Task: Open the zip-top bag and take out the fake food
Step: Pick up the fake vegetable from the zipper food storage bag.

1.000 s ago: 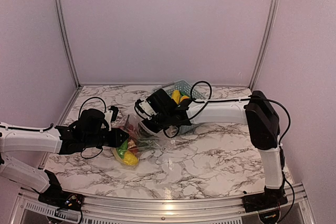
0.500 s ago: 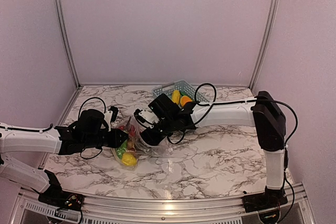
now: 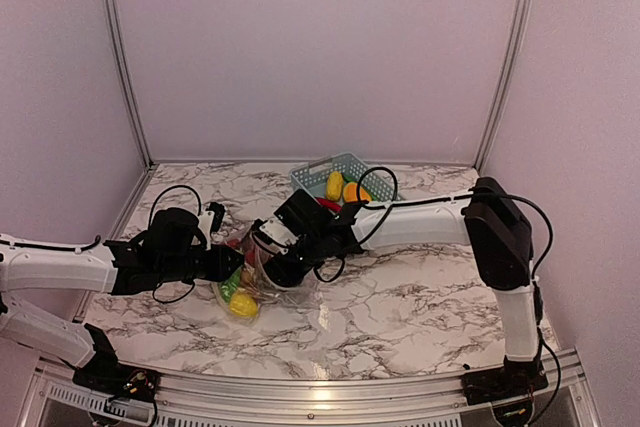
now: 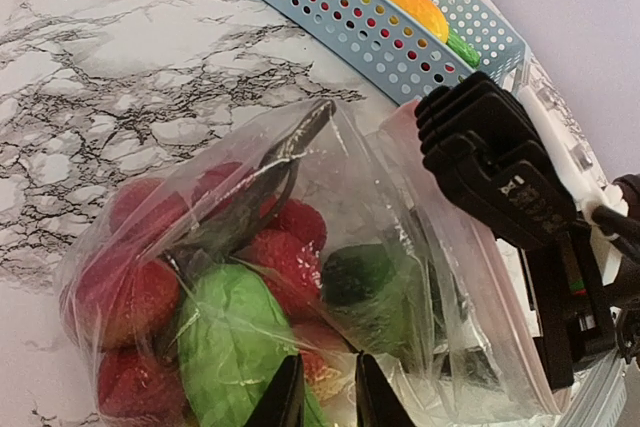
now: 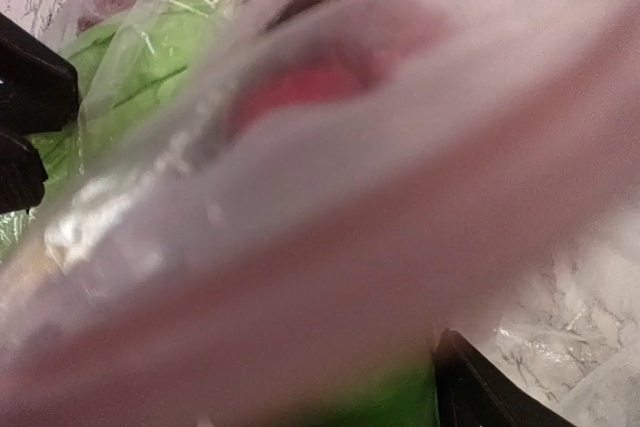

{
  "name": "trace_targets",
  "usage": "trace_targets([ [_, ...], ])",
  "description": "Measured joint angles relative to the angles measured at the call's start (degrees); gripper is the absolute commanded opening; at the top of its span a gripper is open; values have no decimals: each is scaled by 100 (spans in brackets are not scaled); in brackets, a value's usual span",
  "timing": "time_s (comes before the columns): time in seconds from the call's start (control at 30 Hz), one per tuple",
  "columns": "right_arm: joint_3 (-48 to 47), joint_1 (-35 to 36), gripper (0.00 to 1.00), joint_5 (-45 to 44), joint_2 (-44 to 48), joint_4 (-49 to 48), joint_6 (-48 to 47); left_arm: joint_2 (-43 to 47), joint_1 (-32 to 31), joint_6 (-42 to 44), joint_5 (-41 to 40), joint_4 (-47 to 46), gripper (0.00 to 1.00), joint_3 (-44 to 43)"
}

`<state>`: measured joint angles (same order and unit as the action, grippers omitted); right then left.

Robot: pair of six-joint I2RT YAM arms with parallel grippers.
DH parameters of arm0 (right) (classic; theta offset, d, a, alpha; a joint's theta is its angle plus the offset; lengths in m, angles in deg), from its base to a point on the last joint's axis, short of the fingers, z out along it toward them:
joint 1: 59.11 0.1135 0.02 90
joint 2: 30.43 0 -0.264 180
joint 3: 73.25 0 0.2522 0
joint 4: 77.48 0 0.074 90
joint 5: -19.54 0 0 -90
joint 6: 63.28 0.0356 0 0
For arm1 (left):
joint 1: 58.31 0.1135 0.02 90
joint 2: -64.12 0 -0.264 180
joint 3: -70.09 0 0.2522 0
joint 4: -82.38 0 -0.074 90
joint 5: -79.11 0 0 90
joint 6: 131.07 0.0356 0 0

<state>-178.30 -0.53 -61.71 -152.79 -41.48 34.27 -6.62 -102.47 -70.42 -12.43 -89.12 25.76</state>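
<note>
My right gripper (image 3: 270,272) has moved lower at the zip-top bag (image 4: 400,197), which lies left of centre on the tabletop (image 3: 420,297). Its jaws are open. My left gripper (image 4: 320,395) pinches the bag's near edge. Red and green fake food (image 4: 230,337) lies inside, so I judge another pick is starting.

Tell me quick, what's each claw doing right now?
Left claw: closed, pinching the zip-top bag.
Right claw: up against the bag, its own view blurred by plastic; jaws open.
</note>
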Motion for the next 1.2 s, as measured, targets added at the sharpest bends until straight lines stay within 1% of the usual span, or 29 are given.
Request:
trace_targets([
  [0.13,0,13,74,-42,-55,7,83,0,4,0,-2,0,21,2],
  [0.33,57,17,52,-28,-39,-66,258,-11,35,0,-2,-4,20,2],
  [0.43,175,17,48,-28,55,-109,341,-33,37,-2,0,-15,20,0],
  [0.6,529,-37,47,-7,555,-120,501,-96,66,-11,0,-85,20,0],
  [0.8,732,-140,46,103,1174,-221,710,-160,98,-28,-4,-168,21,-2],
  [1.07,1082,-236,46,125,1397,-472,1005,-201,101,-48,0,-225,21,-7],
  [1.2,1239,-308,47,120,1532,-581,1119,-205,101,-55,4,-236,20,-7],
])
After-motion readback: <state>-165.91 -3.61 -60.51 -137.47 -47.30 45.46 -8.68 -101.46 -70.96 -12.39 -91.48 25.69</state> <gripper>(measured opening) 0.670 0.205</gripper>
